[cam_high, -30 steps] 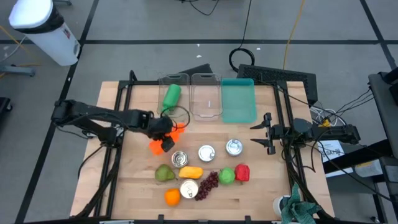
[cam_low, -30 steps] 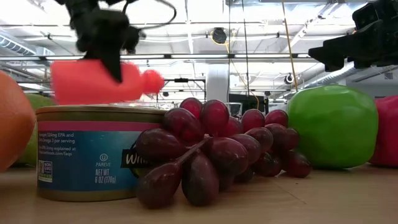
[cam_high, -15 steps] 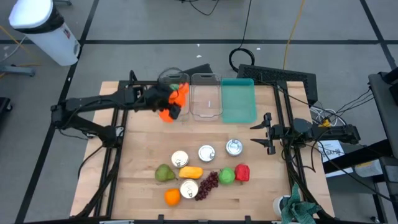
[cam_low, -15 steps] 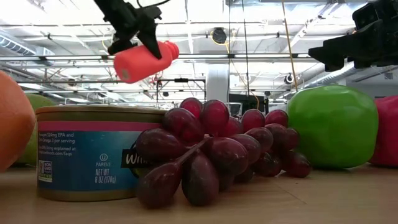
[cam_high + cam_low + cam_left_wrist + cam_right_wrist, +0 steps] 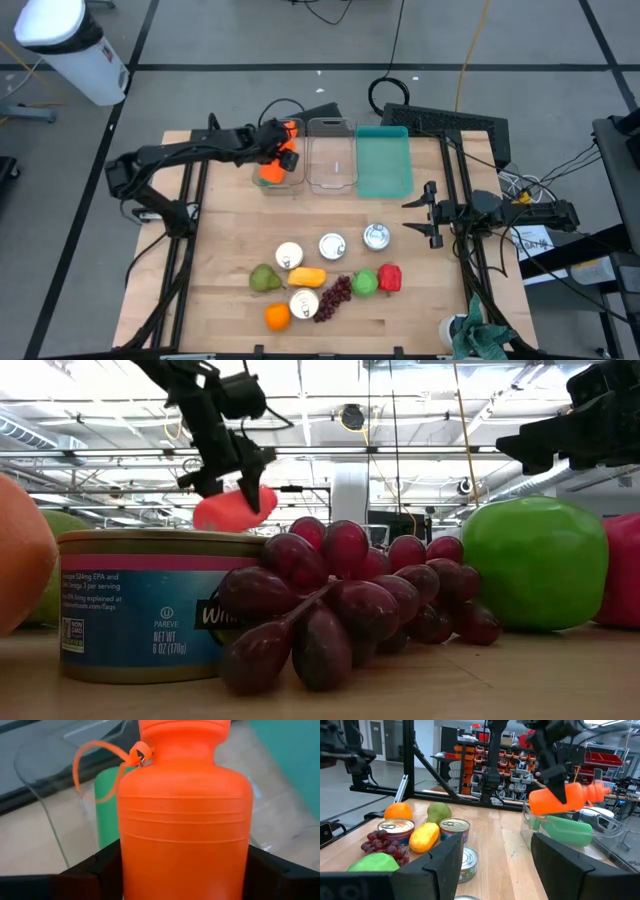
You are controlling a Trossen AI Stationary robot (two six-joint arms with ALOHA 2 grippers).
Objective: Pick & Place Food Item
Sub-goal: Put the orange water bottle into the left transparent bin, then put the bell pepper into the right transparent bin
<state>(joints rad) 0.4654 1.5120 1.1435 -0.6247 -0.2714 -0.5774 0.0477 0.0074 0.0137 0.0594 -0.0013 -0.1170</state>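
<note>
I'm working over the wooden surface (image 5: 220,240), with three bins lined up along its far edge so each item has a drop spot within the left arm's reach: two clear ones and a teal bin (image 5: 384,160) on the right. The middle clear bin (image 5: 331,155) looks empty from above. The leftmost clear bin (image 5: 272,150) already holds a green bottle (image 5: 567,830) lying flat, which is why I've brought the left arm there.

The left tool (image 5: 272,152) is clamped on the orange bottle (image 5: 270,170), its fingers (image 5: 102,865) pressing the body from both sides. I'm holding it tilted, cap (image 5: 598,790) outward, just above the bin so it can settle alongside the green one; from the right wrist view it hangs clear of the bin floor, so I judge the release is not yet due.

The right tool (image 5: 432,213) waits with its fingers apart at the right side of the surface, well away from the bins, empty and out of the left arm's way.

The remaining food sits bunched near the front edge: four tins, a pear (image 5: 264,278), a green apple (image 5: 365,283), a red pepper (image 5: 390,277), an orange (image 5: 277,317), a yellow mango (image 5: 306,276) and grapes (image 5: 335,297)
</note>
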